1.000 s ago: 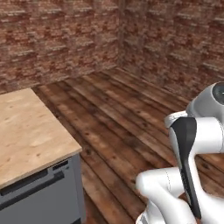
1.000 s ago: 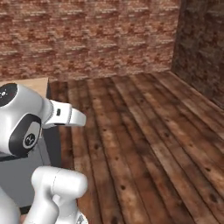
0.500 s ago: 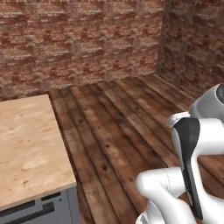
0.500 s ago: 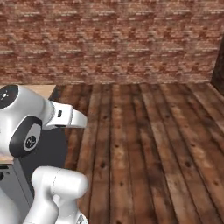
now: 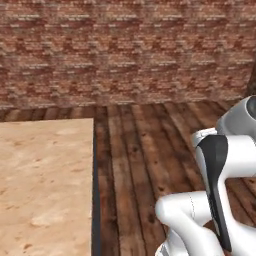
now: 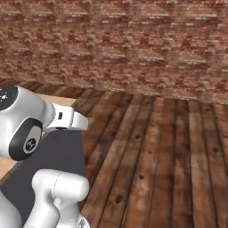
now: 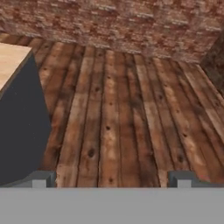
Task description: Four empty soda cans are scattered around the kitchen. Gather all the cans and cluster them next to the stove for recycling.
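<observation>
The soda cans and the stove are out of view. My gripper [image 7: 110,180] is open, its two grey fingertips [image 7: 39,179] standing far apart with nothing between them. It looks out over bare wooden floor planks [image 7: 122,118] towards a brick wall. My white arm is folded close to the base at the lower right of the left base view [image 5: 215,200] and at the lower left of the right base view [image 6: 31,129].
A counter with a light wooden top [image 5: 40,185] and a dark side [image 7: 22,131] stands at my left. A red-brown brick wall [image 5: 125,50] closes the room ahead. Open plank floor [image 6: 156,156] stretches between the counter and the wall.
The whole picture has shifted in both base views: the base has turned. The wall corner slid off to the right and the brick wall now faces me squarely. The arm keeps its pose.
</observation>
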Motion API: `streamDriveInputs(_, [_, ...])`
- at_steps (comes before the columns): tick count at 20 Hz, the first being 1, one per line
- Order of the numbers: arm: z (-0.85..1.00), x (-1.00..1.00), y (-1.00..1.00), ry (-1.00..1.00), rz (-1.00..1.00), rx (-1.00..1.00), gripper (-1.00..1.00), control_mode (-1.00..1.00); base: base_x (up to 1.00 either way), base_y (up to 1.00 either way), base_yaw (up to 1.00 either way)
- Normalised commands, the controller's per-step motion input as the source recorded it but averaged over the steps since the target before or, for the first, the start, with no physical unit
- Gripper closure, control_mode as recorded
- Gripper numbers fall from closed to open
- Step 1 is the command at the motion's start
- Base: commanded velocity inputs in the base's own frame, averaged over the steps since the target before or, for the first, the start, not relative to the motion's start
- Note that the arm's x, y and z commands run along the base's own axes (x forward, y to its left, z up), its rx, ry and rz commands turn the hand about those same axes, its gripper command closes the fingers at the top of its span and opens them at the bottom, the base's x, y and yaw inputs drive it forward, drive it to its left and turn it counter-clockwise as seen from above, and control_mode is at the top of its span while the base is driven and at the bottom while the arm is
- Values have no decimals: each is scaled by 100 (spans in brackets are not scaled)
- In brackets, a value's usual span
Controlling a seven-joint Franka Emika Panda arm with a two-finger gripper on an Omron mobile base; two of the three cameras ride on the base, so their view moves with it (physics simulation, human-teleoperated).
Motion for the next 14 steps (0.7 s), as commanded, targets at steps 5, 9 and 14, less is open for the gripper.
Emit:
streamDriveInputs(5, [0, 0, 0, 0, 0, 0, -100, 100, 85, -45, 49])
streamDriveInputs(9, [0, 0, 0, 0, 0, 0, -100, 100, 87, -47, 48])
streamDriveInputs(14, [0, 0, 0, 0, 0, 0, -100, 100, 84, -49, 47])
